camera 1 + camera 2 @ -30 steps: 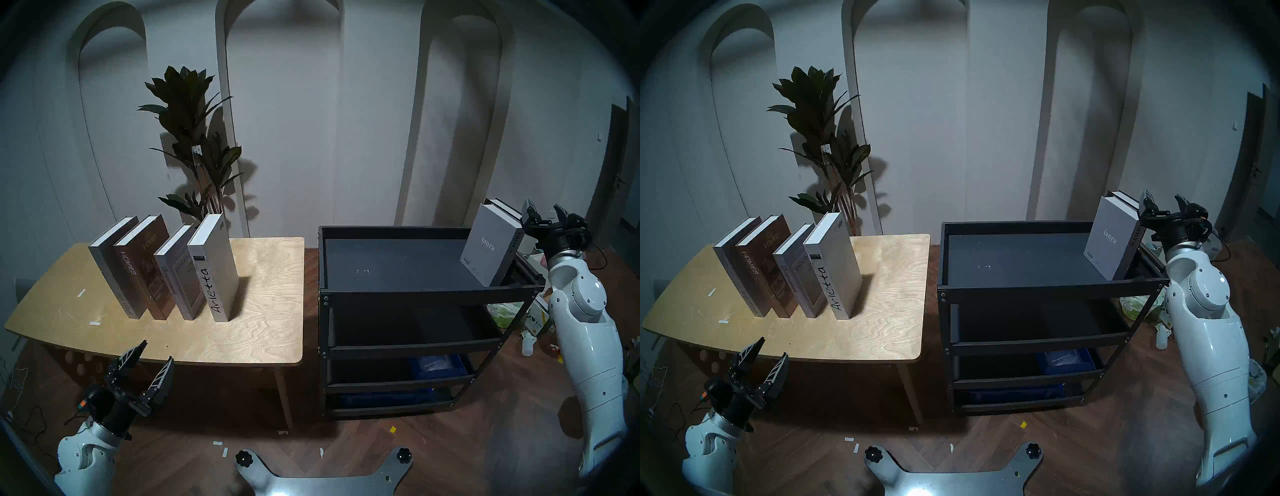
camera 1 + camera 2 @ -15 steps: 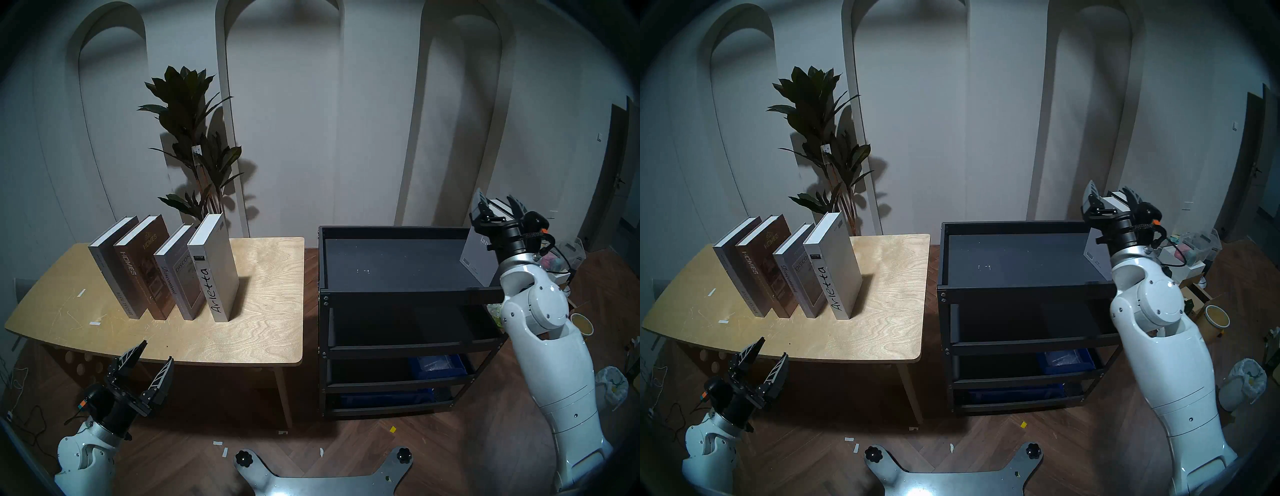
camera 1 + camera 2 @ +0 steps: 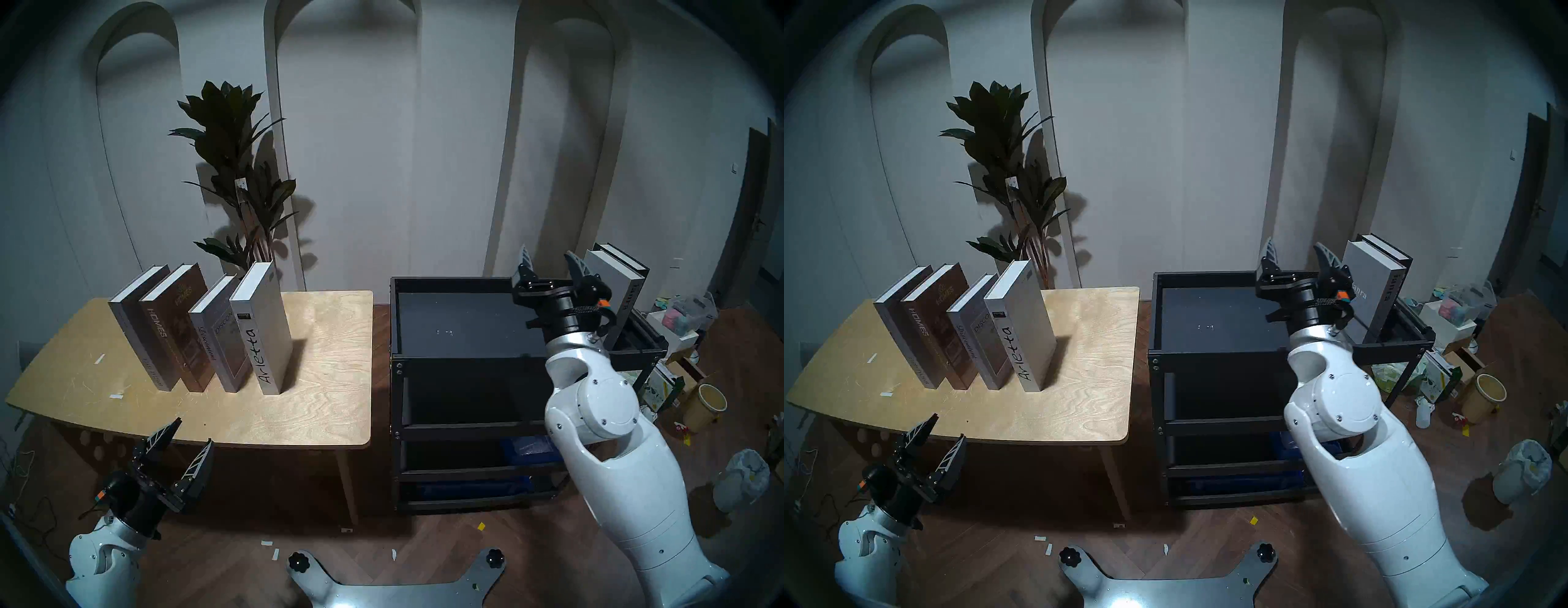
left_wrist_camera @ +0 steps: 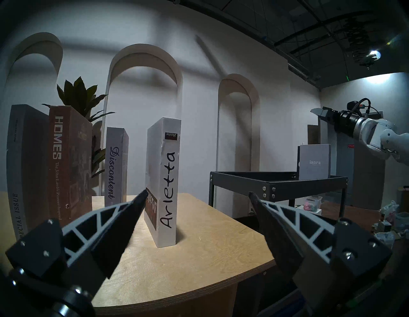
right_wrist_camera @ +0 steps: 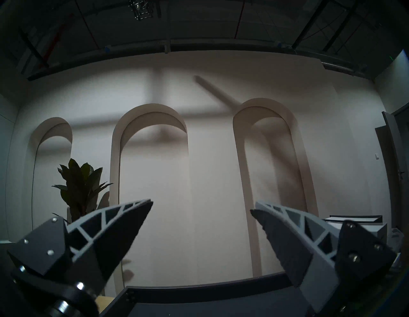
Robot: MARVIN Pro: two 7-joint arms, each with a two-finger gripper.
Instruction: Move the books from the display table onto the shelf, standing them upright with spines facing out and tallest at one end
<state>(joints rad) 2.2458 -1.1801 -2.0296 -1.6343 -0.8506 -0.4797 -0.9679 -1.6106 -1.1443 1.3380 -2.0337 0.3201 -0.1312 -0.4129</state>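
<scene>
Four books stand in a leaning row on the display table (image 3: 322, 403): grey Special Issue (image 3: 140, 327), brown HOMES (image 3: 174, 327), grey Discontent (image 3: 220, 335) and white Arletta (image 3: 265, 331). At the right end of the shelf (image 3: 466, 356), grey ianra (image 3: 1373, 271) stands upright on the top level. A black book (image 3: 621, 256) stands behind it. My right gripper (image 3: 547, 252) hangs open and empty above the shelf top, just left of ianra, fingers pointing at the wall. My left gripper (image 3: 194, 431) is open and empty at the table's front edge, facing Arletta (image 4: 168, 188).
A tall potted plant (image 3: 237, 170) stands behind the table. Blue bins (image 3: 530, 446) sit on the shelf's lower levels. Floor clutter lies right of the shelf: a yellow tub (image 3: 708, 403), a bagged bin (image 3: 742, 475) and boxes. The shelf top left of my right gripper is bare.
My right arm swung left from beyond the shelf's right end, past the ianra book, to over the shelf top, staying open. The left arm and all the books held still.
</scene>
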